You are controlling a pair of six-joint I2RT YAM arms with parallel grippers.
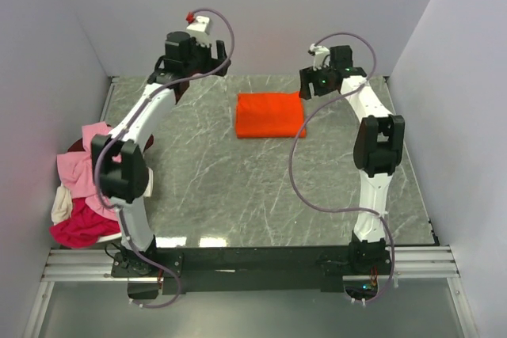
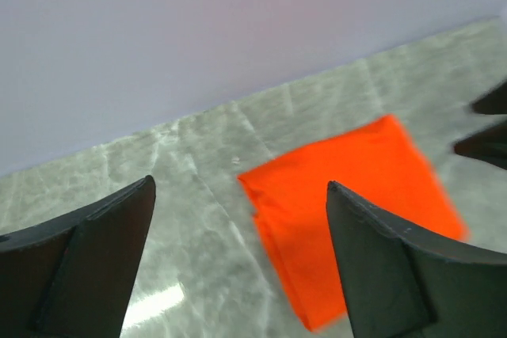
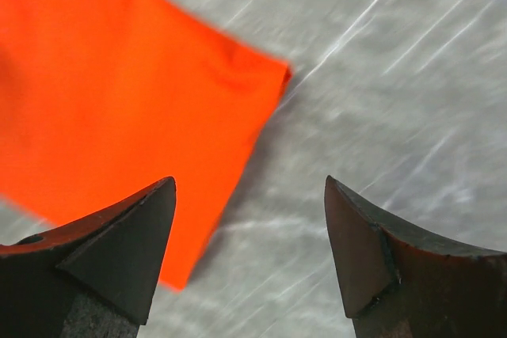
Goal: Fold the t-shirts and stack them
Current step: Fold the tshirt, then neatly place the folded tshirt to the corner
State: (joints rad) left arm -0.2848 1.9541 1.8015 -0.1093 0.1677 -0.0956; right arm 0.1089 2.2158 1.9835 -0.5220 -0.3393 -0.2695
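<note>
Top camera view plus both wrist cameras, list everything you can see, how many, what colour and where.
Folded bright orange cotton t-shirt: one, orange, lying flat at the far middle of the table.
Heap of unfolded soft t-shirts: one heap, light pink, magenta and cream-white, at the table's left edge; number of shirts unclear.
Grey marble-patterned table: one, grey with pale veins, under everything.
Plain walls: three, pale, on the left, far and right sides.
Left gripper: one, black, open and empty, to the left of the orange shirt.
Right gripper: one, black, open and empty, by the orange shirt's right side.
</note>
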